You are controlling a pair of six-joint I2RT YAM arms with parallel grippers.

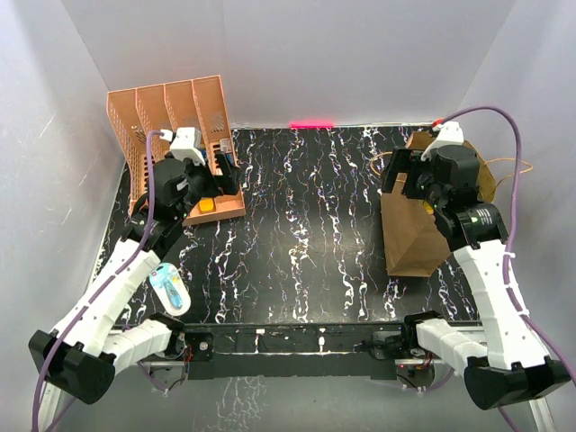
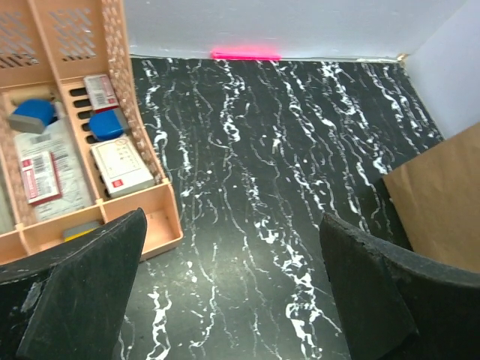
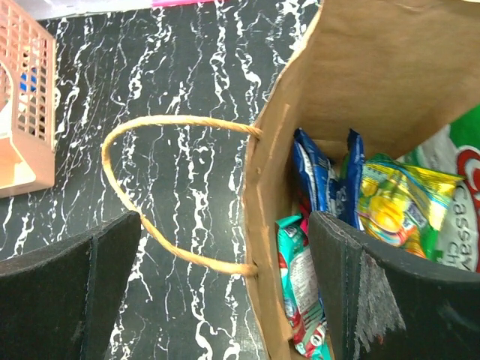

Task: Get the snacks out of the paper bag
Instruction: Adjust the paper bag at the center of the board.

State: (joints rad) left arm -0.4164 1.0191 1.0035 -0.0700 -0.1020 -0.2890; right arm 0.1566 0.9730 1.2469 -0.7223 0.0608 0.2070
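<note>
The brown paper bag (image 1: 412,236) stands upright at the right of the table, its mouth open upward. My right gripper (image 1: 407,180) hovers open over the bag's left rim (image 3: 262,225): one finger (image 3: 352,285) is above the mouth, the other (image 3: 75,285) is outside above the looped handle (image 3: 120,195). Inside lie the snacks: a teal packet (image 3: 300,281), a blue packet (image 3: 315,176), a yellow-green packet (image 3: 397,206) and a green and white one (image 3: 454,161). My left gripper (image 1: 221,176) (image 2: 232,225) is open and empty over bare table, beside the orange organiser.
The peach-orange file organiser (image 1: 171,112) (image 2: 161,225) with small stationery stands at the back left. A light-blue and white oval gadget (image 1: 169,290) lies near the left arm. White walls close the table on three sides; a pink strip (image 1: 310,123) marks the far edge.
</note>
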